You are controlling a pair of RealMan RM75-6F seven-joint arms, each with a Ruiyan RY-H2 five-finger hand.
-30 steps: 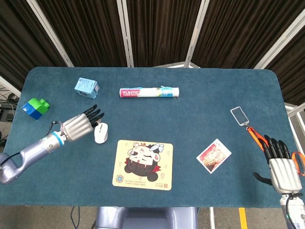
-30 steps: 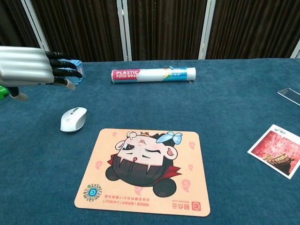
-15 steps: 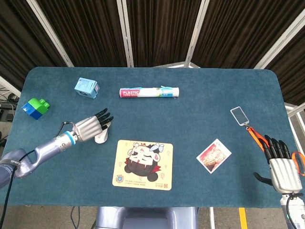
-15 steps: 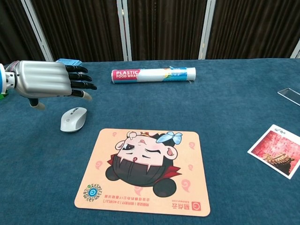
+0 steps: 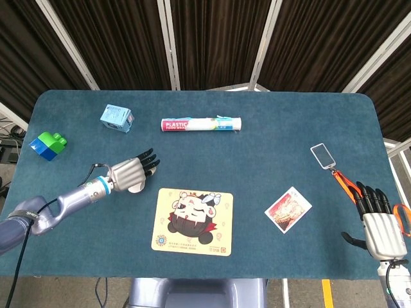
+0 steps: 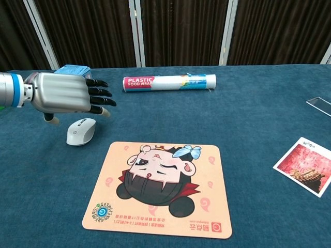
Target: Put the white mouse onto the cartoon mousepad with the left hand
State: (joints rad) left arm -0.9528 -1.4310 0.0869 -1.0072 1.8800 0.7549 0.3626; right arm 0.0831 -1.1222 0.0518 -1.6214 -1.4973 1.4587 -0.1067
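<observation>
The white mouse (image 6: 81, 131) lies on the blue table cloth just left of the cartoon mousepad's (image 6: 159, 188) far left corner. My left hand (image 6: 67, 96) hovers right over the mouse with its fingers spread apart, holding nothing. From the head camera the left hand (image 5: 133, 172) covers most of the mouse (image 5: 135, 187), and the mousepad (image 5: 194, 221) lies to its lower right. My right hand (image 5: 378, 222) hovers open above the table's near right edge, far from both.
A rolled food wrap tube (image 5: 200, 124) lies at the back centre. A light blue box (image 5: 116, 118) and a green and blue block (image 5: 47, 145) sit at the back left. On the right lie a picture card (image 5: 288, 208) and a clear tag with an orange strap (image 5: 323, 155).
My left hand has slid right and toward the front, from beside the mouse to directly above it, and sunk lower. The mouse and the right hand have not moved.
</observation>
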